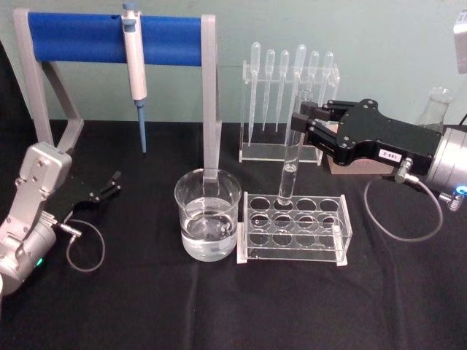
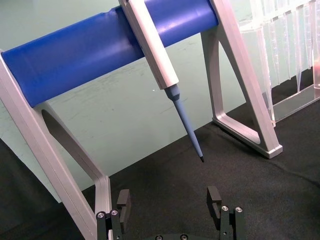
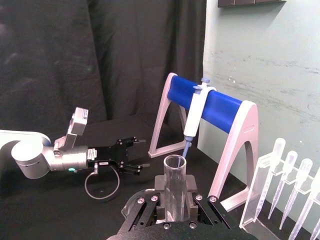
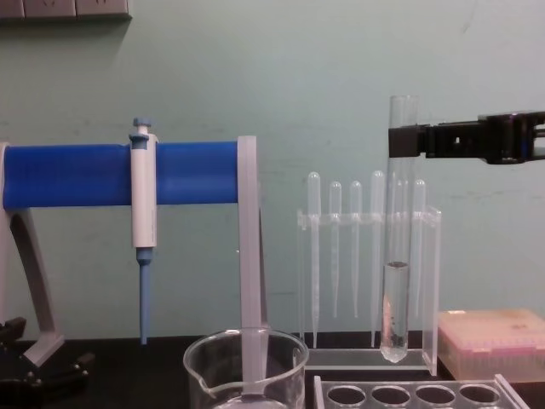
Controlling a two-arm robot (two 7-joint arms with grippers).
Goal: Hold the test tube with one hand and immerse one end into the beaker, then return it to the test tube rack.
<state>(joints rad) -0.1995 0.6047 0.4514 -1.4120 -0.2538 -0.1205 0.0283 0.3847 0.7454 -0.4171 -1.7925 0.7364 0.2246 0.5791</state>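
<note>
Test tube [image 1: 290, 157] hangs nearly upright, clamped just below its flared rim by the right end effector [image 1: 300, 120], which reaches in from the right with its fingers closed narrowly on the glass. In the right wrist view the tube's open mouth [image 3: 175, 185] stands up between the two fingers. A little clear liquid sits in its lower part. From the chest view, its round bottom [image 4: 398, 239] is above the top of the test tube rack [image 4: 417, 396], not touching it. From the head view it lines up over the far row of the rack [image 1: 292, 244], towards the left side.

The beaker [image 1: 191, 219], partly filled with clear liquid, stands on the black desk [image 1: 219, 306] just left of the rack and touches its base.

The left end effector [image 1: 109, 184] lies low at the left of the desk, well apart from the beaker, with its fingers wide and empty [image 2: 170, 200].

Farther back a blue-barred stand [image 1: 80, 38] carries a hanging pipette [image 1: 134, 58]. A clear holder of plastic droppers [image 1: 288, 80] stands beyond the rack.
</note>
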